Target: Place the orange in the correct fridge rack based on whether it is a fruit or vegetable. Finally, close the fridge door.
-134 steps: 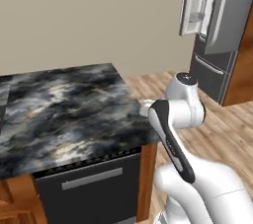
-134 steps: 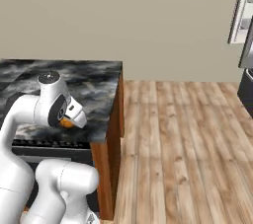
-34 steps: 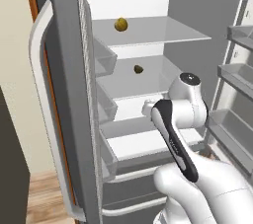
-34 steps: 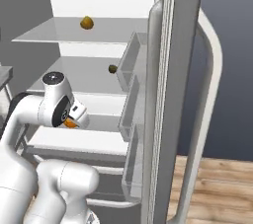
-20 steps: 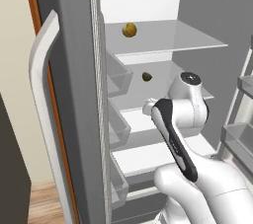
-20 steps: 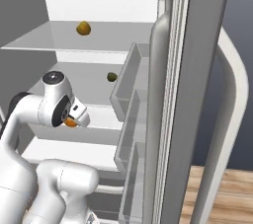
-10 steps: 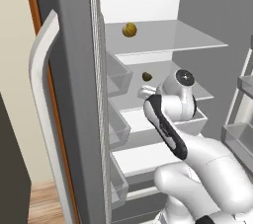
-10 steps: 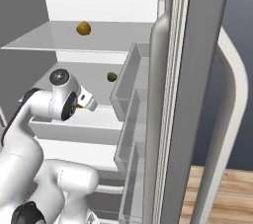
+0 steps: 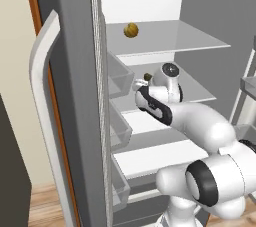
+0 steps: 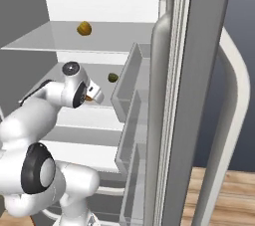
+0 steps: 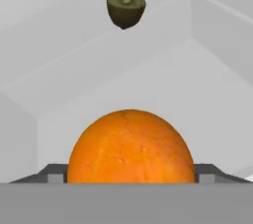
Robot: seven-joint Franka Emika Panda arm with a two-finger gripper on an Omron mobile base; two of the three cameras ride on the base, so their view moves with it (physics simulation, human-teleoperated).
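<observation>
The orange [image 11: 129, 146] sits between my gripper's [image 11: 129, 172] dark fingertips [image 11: 57, 171], filling the lower hand view. From the right base view a sliver of the orange [image 10: 88, 98] shows at my gripper [image 10: 91, 96], which is shut on it. The hand reaches into the open fridge just above the fridge rack [image 9: 197, 85], the second shelf from the top [image 10: 47, 81]. A small dark green-brown lump [image 11: 125, 9] lies farther back on that same rack [image 11: 163, 85], also seen as a lump [image 9: 148, 76] past my wrist.
A tan-brown round item [image 9: 131, 30] rests on the top shelf [image 10: 84, 28]. The left door [image 9: 75, 96] with its bins stands open beside the arm; the right door [image 10: 191, 95] and its bins [image 10: 130, 95] stand open close to the gripper's right.
The base drove from the counter to the fridge and has stopped. In the last second the arm stretched up and forward, carrying the orange over the second shelf.
</observation>
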